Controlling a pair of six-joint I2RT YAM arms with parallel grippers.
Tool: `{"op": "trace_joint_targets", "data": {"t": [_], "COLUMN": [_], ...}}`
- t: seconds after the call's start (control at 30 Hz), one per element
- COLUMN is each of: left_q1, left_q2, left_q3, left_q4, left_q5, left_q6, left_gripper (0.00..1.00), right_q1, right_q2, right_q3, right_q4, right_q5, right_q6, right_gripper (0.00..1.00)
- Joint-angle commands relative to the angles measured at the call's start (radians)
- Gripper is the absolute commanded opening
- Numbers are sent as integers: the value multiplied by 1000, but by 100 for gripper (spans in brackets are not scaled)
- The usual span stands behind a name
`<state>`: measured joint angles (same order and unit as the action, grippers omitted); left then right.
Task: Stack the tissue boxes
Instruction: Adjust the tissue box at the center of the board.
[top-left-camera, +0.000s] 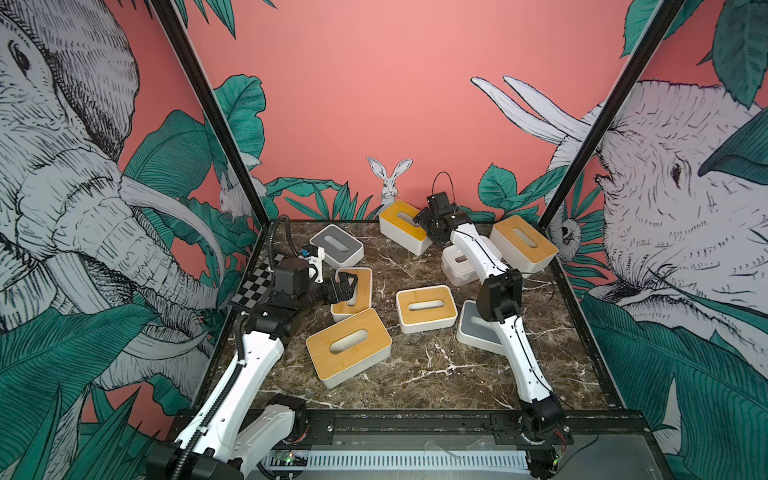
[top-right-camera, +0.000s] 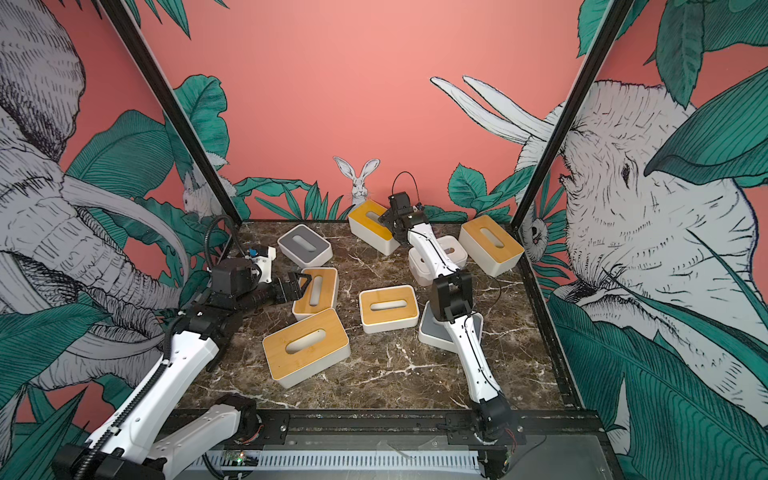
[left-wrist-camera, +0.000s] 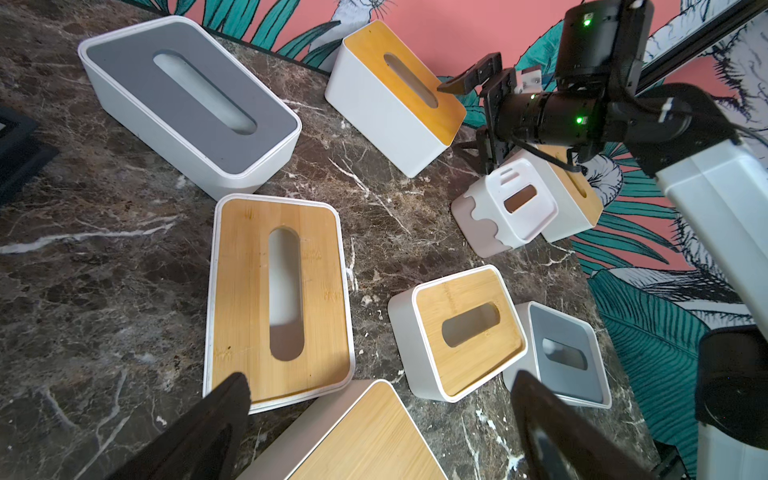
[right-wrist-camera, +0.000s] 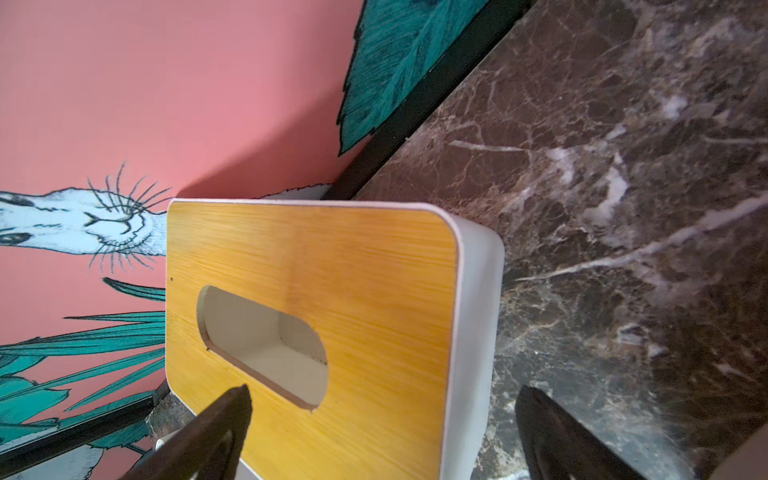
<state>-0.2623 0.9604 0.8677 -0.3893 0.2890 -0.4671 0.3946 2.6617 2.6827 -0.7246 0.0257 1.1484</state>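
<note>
R claw (right-wrist-camera: 384, 390) wide, over bamboo box (right-wrist-camera: 316, 257) edge.

The counter (top-left-camera: 415, 374) carries five bamboo-lidded tissue boxes (top-left-camera: 348, 343) (top-left-camera: 365, 295) (top-left-camera: 424, 307) (top-left-camera: 403, 226) (top-left-camera: 523, 245), two grey-lidded tissue boxes (top-left-camera: 336, 245) (top-left-camera: 471, 328) and one white tissue box with pale-pink drip-pattern sides (top-left-camera: 457, 268), eight boxes in total. One black-and-white checkerboard panel (top-left-camera: 253, 286) and two robot arms (top-left-camera: 257, 357) (top-left-camera: 519, 353) are also present.

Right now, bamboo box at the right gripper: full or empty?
Empty, as far as visible: the slot of the bamboo box shows only bare white interior, no tissue.
</note>
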Motion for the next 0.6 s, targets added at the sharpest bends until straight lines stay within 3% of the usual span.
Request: {"op": "trace_joint_targets", "data": {"t": [0.0,0.57], "left_q1": [-5,-5], "left_q2": [-27,-53], "left_q3": [-22,-69], "left_q4": [26,46], "left_q5": [8,7], "left_q6": [-15,-48], "left_gripper": [100,99], "right_q1": [-1,-8], "right_q2": [28,54], "right_q3": [19,-35], "right_q4": [41,23], "right_q5": [20,35], "right_q6": [-4,27], "right_gripper": [99,95]}}
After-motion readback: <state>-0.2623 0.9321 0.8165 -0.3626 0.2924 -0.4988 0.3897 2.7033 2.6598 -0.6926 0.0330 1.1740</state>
